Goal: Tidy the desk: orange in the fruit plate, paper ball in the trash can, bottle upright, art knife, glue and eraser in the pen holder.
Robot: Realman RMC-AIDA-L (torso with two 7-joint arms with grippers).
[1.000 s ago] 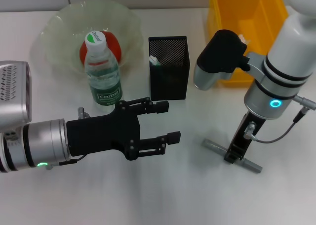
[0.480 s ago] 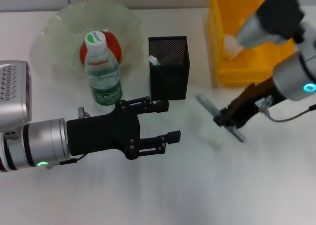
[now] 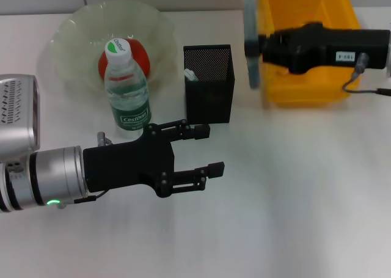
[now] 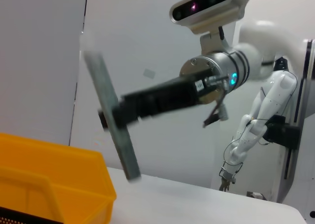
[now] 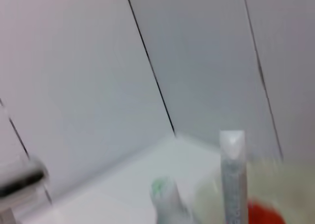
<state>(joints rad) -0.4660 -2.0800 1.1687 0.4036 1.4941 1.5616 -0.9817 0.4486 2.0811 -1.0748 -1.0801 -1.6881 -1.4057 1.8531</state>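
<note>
Glue — the thin grey stick (image 3: 250, 36) — stays clamped crosswise in my right tool (image 3: 264, 44), at three o'clock of the black mesh pen holder (image 3: 208, 82) for dropping in; left tool (image 3: 206, 149) hangs apart.

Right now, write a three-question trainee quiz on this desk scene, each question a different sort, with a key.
1. True or false: the clear plastic water bottle with green label lies on its side.
2. Which hand holds the thin grey silvery glue stick? A. left hand B. right hand C. neither
3. Fill in: the round red-orange orange sits in the ____.

Key:
1. False; it stands upright with its white cap on top, in front of the wavy pale green fruit plate.
2. B; the right hand holds the stick in the air between the square black mesh pen holder and the bright yellow trash can. The left hand is open and empty.
3. Fruit plate.
</note>
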